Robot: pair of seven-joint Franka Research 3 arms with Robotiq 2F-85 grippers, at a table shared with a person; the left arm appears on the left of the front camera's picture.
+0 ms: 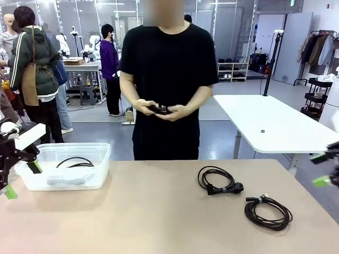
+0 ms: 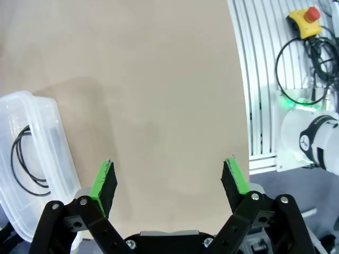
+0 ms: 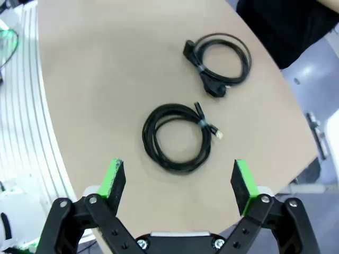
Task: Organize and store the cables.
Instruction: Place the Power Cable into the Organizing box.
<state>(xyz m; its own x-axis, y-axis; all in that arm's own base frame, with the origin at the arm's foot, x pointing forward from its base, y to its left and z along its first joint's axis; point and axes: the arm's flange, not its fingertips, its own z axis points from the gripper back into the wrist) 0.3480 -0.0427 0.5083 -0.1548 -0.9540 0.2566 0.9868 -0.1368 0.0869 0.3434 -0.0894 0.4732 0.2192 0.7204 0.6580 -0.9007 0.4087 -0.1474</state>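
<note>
Two coiled black cables lie on the tan table at the right: one with chunky plugs and a nearer one. A further thin black cable rests inside the clear plastic bin at the left. The person across the table holds a small black thing in both hands. My left gripper hangs open beside the bin. My right gripper hovers open to the right of the coils, at the table's right edge.
A white table stands behind at the right. Other people stand in the left background. The left wrist view shows a ribbed white panel and a yellow box with a red button off the table's edge.
</note>
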